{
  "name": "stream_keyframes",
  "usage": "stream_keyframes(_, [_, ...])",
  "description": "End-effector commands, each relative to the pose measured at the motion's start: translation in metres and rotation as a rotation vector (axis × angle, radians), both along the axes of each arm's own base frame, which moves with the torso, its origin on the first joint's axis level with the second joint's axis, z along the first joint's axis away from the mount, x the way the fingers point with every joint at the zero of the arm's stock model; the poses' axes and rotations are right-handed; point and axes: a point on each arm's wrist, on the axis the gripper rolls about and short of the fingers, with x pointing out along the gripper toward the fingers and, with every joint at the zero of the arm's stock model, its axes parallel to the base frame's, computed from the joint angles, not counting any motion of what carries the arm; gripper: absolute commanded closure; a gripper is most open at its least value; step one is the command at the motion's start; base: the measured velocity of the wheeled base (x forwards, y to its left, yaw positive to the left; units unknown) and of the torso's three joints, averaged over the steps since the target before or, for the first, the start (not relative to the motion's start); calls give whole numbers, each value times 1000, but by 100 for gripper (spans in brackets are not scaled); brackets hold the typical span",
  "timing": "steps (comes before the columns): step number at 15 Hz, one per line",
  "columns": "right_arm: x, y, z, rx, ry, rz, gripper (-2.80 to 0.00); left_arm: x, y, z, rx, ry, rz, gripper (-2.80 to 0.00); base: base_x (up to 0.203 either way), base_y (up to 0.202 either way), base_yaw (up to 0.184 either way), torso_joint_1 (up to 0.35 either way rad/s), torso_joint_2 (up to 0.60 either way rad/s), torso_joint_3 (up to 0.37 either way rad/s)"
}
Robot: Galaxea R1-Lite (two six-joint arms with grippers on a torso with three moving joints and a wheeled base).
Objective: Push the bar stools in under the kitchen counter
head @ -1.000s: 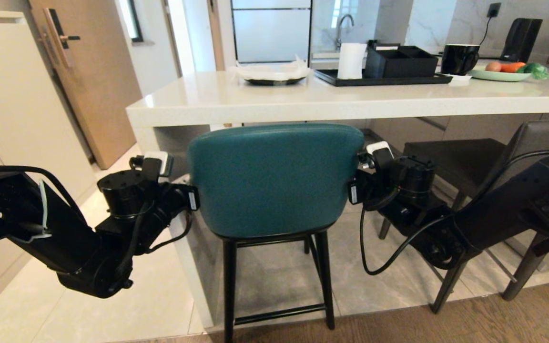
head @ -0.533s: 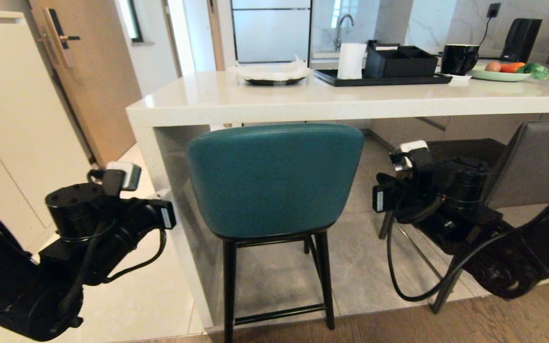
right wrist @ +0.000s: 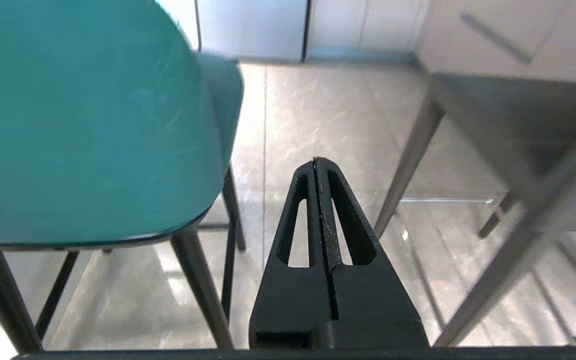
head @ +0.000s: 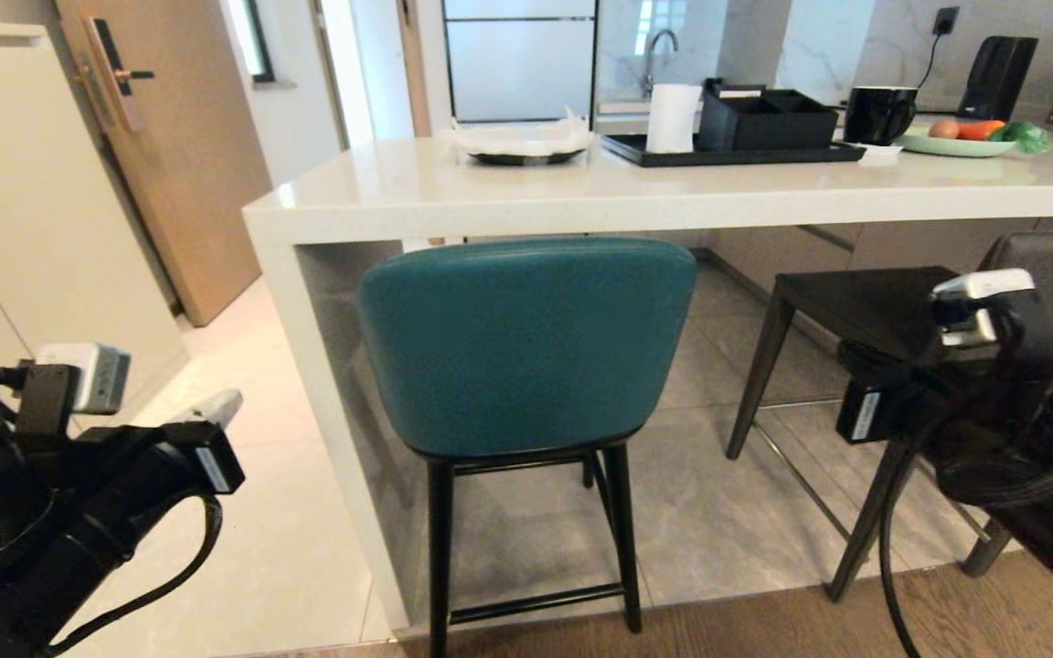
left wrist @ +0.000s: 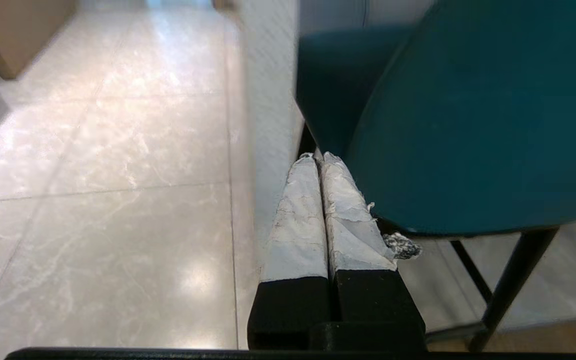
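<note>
Teal stool (head: pixel 526 343) sits tucked under the worktop (head: pixel 581 196); left hand (left wrist: pixel 318 160) and right hand (right wrist: pixel 316 161), fingers together, flank it, touching nothing.

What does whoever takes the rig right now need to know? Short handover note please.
Left gripper: shut, holds nothing, low beside the left edge of the teal stool, not touching it.
Right gripper: shut, holds nothing, in the gap between the teal stool and the grey stool, touching neither.
Teal stool: at the left end of the counter, its back just under the counter's front edge. Looks pushed in.
Grey stool: to the right, turned at an angle, its back and rear legs out from the counter.
Left to do: push the grey stool in under the counter.
</note>
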Motion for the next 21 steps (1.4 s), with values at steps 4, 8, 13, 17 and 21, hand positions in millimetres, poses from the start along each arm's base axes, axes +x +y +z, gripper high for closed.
stream_keyframes(4, [-94,-50,54,65,-193,-117,0,-77,17,55,-41,-195,71,0,0,0,0,0,0,0])
stream_keyframes(8, [-153,-75,60,59,-247,-256,0,-135,36,84,-49,-208,199,0,0,0,0,0,0,0])
stream_keyframes(13, [-226,-84,56,36,-265,-385,0,-208,41,76,-56,-300,241,0,0,0,0,0,0,0])
stream_keyframes(17, [-255,-84,44,10,-276,-379,0,-242,42,61,-38,-258,236,0,0,0,0,0,0,0])
stream_keyframes(21, [-279,-80,31,-55,-349,-230,0,-256,40,40,23,-264,281,0,0,0,0,0,0,0])
